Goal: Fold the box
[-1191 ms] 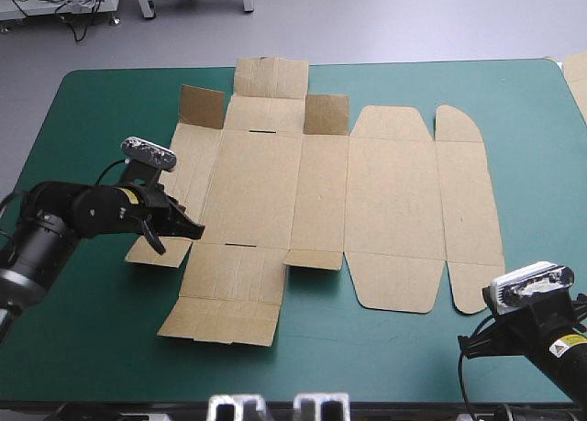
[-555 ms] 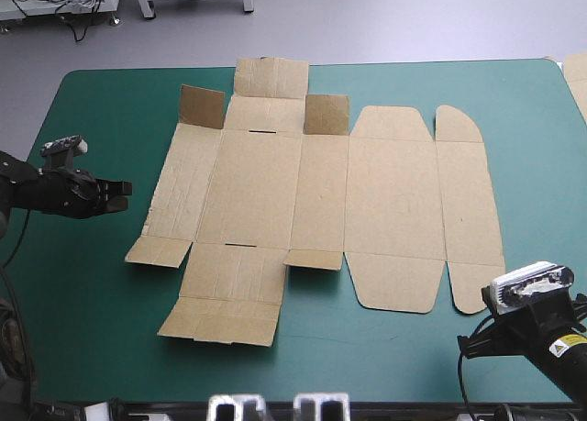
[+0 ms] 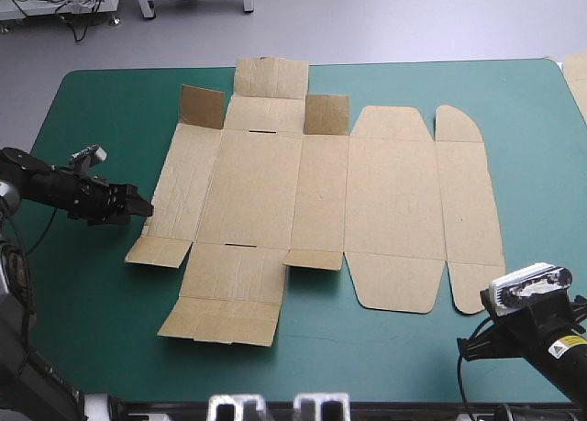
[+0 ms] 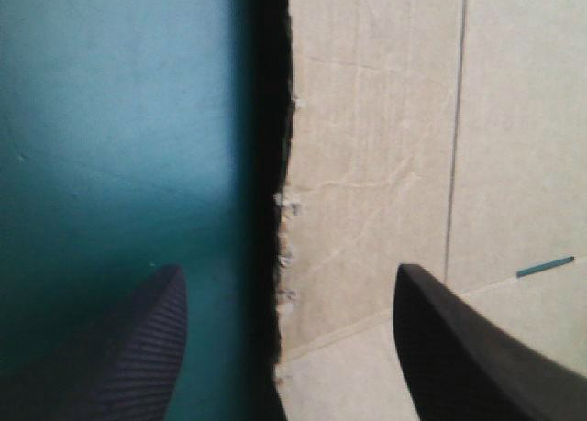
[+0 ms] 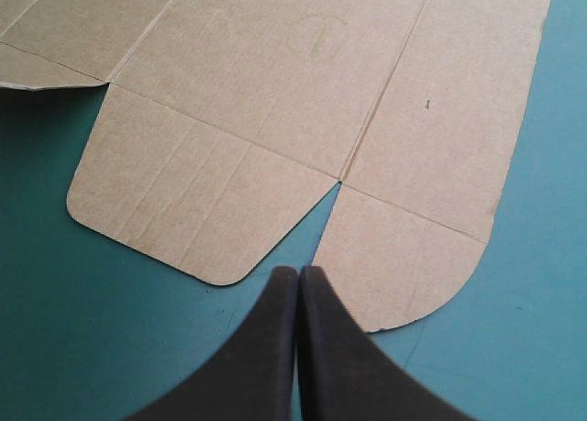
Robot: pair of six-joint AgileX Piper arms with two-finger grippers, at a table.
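Lying unfolded on teal-green worktop (image 3: 92, 329): box (image 3: 321, 192); L tool (image 4: 286, 272) apart, straddling its left edge; R tool (image 5: 298, 274) together, just off near edge.

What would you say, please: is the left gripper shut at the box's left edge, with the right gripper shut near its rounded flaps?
Not quite: the left gripper is open, as the left wrist view shows, its fingers apart astride the left edge of the box. The right gripper is indeed shut near the rounded flaps.
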